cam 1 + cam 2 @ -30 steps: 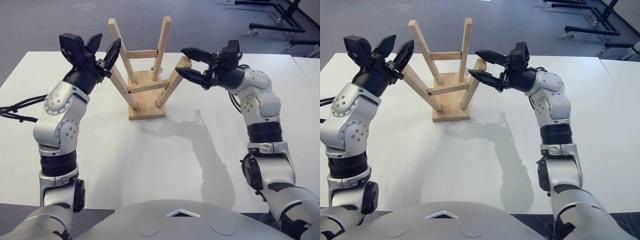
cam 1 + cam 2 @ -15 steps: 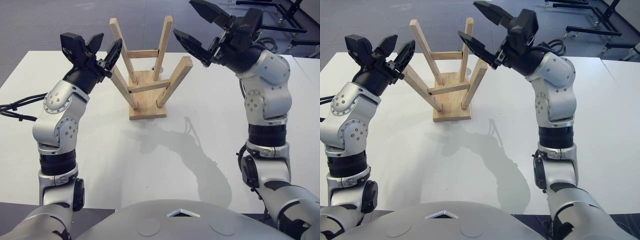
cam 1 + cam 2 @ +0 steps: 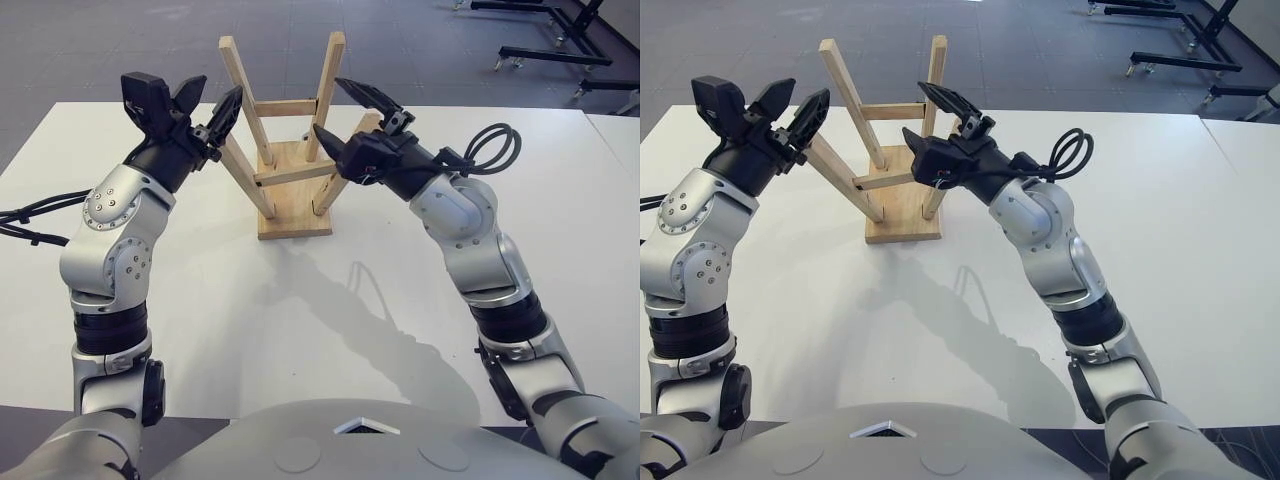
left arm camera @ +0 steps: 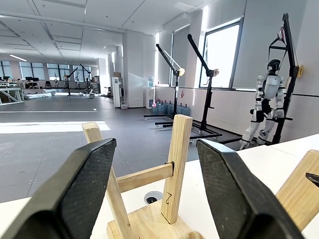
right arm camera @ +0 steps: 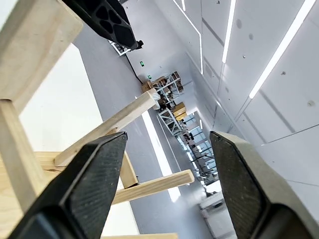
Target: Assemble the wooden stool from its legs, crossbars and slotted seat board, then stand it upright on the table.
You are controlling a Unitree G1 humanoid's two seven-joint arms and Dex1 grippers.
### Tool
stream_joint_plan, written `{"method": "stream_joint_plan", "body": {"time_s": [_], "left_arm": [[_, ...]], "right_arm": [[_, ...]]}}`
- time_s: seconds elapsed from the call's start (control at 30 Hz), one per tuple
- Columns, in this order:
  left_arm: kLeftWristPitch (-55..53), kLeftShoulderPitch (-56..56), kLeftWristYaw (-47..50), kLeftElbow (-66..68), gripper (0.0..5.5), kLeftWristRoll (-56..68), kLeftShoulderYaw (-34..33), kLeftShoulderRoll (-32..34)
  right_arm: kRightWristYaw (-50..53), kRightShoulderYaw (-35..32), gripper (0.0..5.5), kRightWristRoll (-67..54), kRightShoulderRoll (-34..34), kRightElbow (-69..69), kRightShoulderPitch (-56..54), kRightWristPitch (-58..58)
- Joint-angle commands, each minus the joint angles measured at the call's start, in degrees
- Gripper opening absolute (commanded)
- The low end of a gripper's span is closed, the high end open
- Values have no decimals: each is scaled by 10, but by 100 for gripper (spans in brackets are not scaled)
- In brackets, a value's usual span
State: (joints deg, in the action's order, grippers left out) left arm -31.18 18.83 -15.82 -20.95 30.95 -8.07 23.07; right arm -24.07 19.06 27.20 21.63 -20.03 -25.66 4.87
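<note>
Black left gripper [image 3: 216,98]: fingers spread wide, straddling the top of the near-left leg [image 3: 245,172], pinching nothing. Black right gripper [image 3: 329,106]: fingers spread too, beside the near-right leg's end. Light wooden stool [image 3: 290,176] is assembled but upside down, square seat board [image 3: 296,221] flat on the white table [image 3: 250,330], far centre. Risk: gripping leg tips and turning unevenly could pry a leg loose or topple it.

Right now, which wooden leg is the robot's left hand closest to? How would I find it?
On the white table the stool stands upside down, four legs in the air. Find the near leg that slants toward the robot's left. Only its tip reaches the open left gripper; the other legs stand clear of it.
</note>
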Motion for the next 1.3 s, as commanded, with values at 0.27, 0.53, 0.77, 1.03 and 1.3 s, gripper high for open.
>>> {"method": "stream_joint_plan", "body": {"time_s": [0.27,0.53,0.77,1.03,1.3], "left_arm": [[-31,-4,-5,26,294,-9,18,-1],[-32,-4,-10,26,294,-8,20,0],[-33,-2,-12,27,294,-10,21,-1],[-37,-1,-9,24,294,-9,19,-4],[-39,0,-6,25,294,-8,15,-9]], "right_arm": [[-34,58,306,99,3,38,-8,15],[-18,58,306,151,-15,54,-6,52],[-50,66,306,156,-19,66,10,74],[-104,84,306,162,-13,63,23,92],[-155,99,306,165,6,57,29,100]]}}
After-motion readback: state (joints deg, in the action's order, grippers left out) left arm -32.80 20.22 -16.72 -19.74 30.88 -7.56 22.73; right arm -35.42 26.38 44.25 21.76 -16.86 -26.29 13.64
